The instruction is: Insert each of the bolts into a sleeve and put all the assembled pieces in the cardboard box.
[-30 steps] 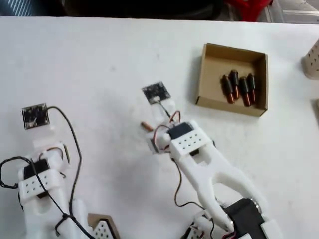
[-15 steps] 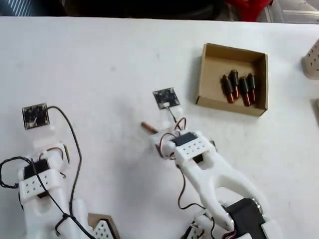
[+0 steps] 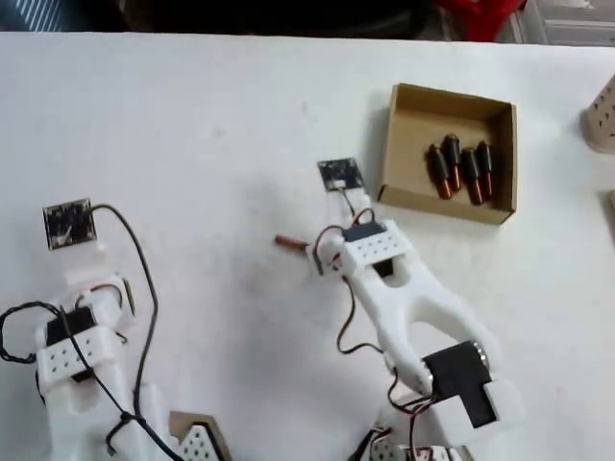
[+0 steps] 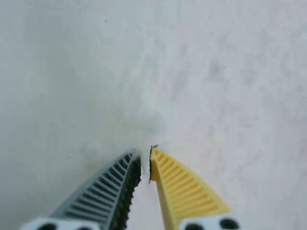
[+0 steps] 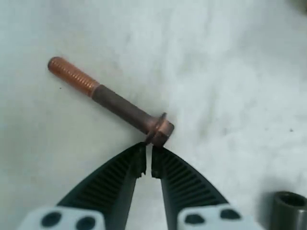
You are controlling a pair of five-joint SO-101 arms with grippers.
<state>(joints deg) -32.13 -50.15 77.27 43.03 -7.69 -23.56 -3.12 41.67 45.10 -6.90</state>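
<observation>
one bolt [image 5: 109, 99] lies flat on the table [image 5: 230, 72] with its head just at the tips of the right gripper [image 5: 148, 160], jaws pressed together on nothing, shank pointing away from it; left gripper [image 4: 145, 163], also closed, sits well apart.

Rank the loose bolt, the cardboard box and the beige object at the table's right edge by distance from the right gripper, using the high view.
1. loose bolt, just off the tips of the right gripper.
2. cardboard box, farther back and to the right.
3. beige object, at the far right edge.
</observation>
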